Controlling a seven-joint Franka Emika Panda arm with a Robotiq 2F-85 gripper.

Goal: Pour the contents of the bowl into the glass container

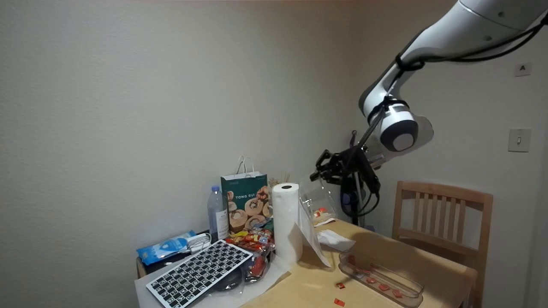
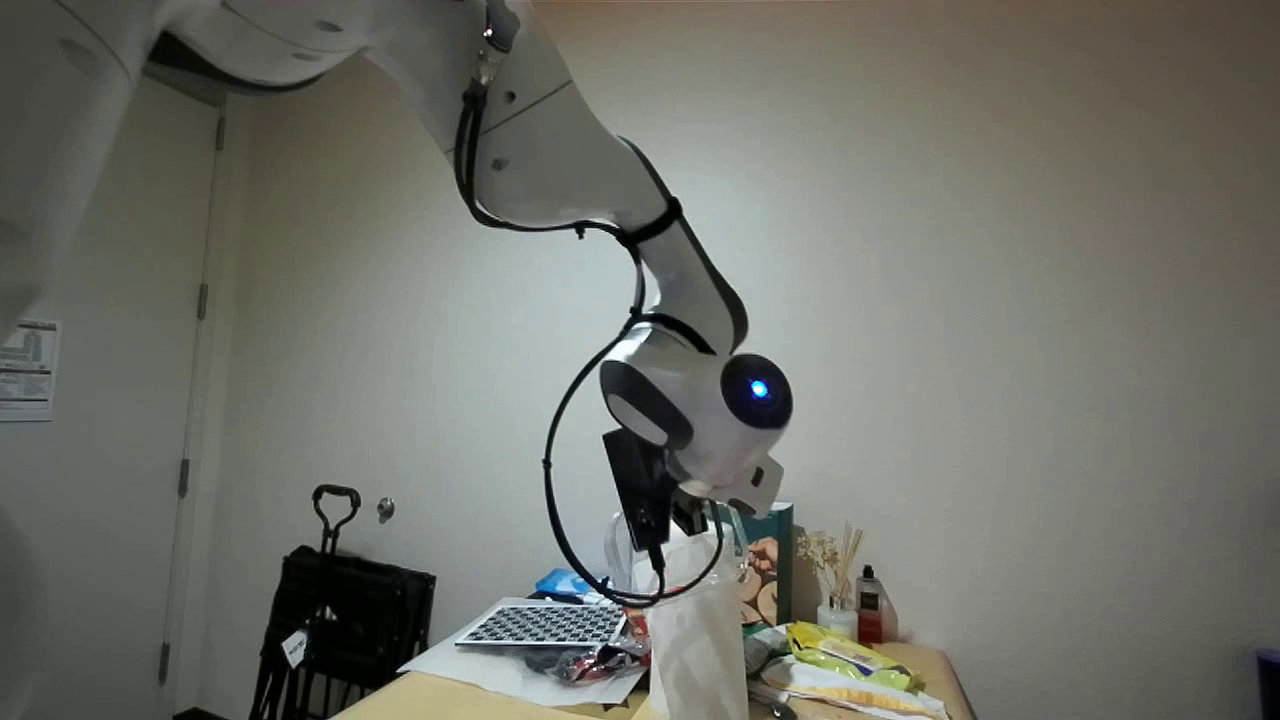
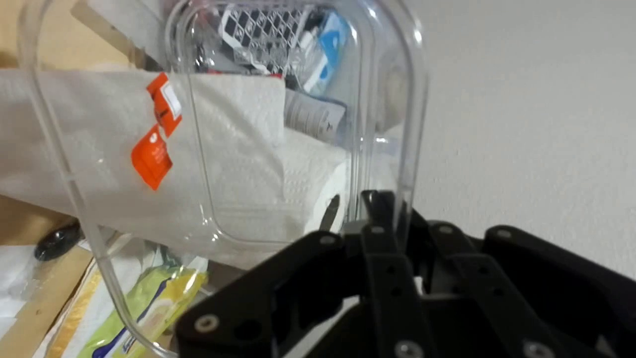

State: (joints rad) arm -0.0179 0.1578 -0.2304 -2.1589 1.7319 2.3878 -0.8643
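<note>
The gripper [image 3: 390,209] was clamped on one wall of a clear bowl [image 3: 201,154], its jaws drawn together with only that thin wall between them. The bowl hung tilted near an upright paper-towel roll [image 1: 286,231]; in the wrist view, two orange packets [image 3: 151,158] lay inside it, their fine print illegible. The glass container [image 1: 396,279] stood lower, on the table [image 1: 295,295], and held several red pieces [image 1: 384,287]; it was visible in an exterior view only, with two loose pieces [image 1: 340,285] nearby. Behind the roll, a green paper bag [image 1: 246,201] bore the words TONG SUI, whereas the label of the adjacent bottle [image 1: 217,214] was too small to read. A yellow-green packet [image 3: 161,301], lettering unclear, was seen in the wrist view and an exterior view; a patterned board [image 1: 200,273] appeared in all three. Farther out, a wooden chair [image 1: 447,193] and a wall plate [image 1: 522,69] marked A were shown in an exterior view only, as were a folded black cart [image 2: 350,610] and a door notice [image 2: 28,370] of indistinct print.
</note>
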